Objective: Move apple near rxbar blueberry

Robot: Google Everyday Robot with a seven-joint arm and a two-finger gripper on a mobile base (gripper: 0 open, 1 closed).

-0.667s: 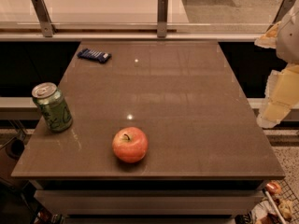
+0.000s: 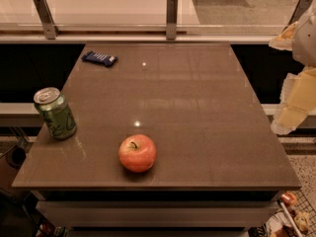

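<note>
Foreground: apple (image 2: 137, 153), resting stem up close to the near edge of the counter (image 2: 197, 132), a little left of that edge's middle, with nothing touching it. Left, slightly farther back: green soda can (image 2: 55, 113), standing by the left edge, its pull-tab top showing, well apart from the apple. Right, at about mid-depth: gripper (image 2: 295, 105), a pale shape hanging off the counter beyond the right edge and partly cut by the border of my view. I cannot tell how far open it is, and I see nothing in its hold. Far left corner: rxbar blueberry (image 2: 99, 59), lying flat, long side roughly along the far edge. It is well apart from the apple, with most of the counter's depth between them. Background: three metal posts (image 2: 171, 16) rising behind the far edge.
</note>
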